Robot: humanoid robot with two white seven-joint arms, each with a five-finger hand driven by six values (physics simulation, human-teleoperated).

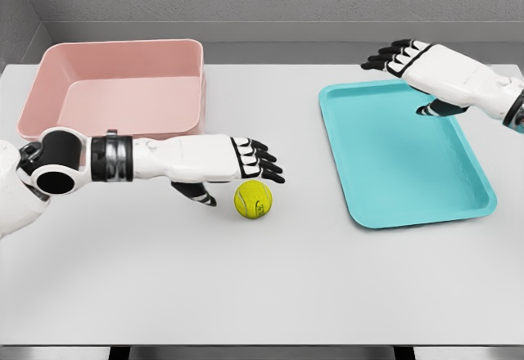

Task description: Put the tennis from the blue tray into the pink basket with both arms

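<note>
we see the tennis ball (253, 200) lying on the bare desk (262, 294), out of the blue tray (385, 172) and between it and the pink basket (123, 82), somewhat toward the desk's left half. the left robot hand (246, 159) hovers just above and slightly behind-left of it, fingers stretched flat and relaxed, thumb hanging down beside the ball – holding nothing. the ball lies beneath the hand, between its thumb and fingertips; being round, it has no long axis to line up with. the right robot hand (409, 57) hangs over the tray's far right corner, fingers loosely spread, also empty, and well apart from the ball – so the left is plainly nearer. the ball looks fuzzy yellow-green; the tray is a shallow smooth rectangle, the basket a deeper smooth-walled tub at the desk's far left corner
</note>
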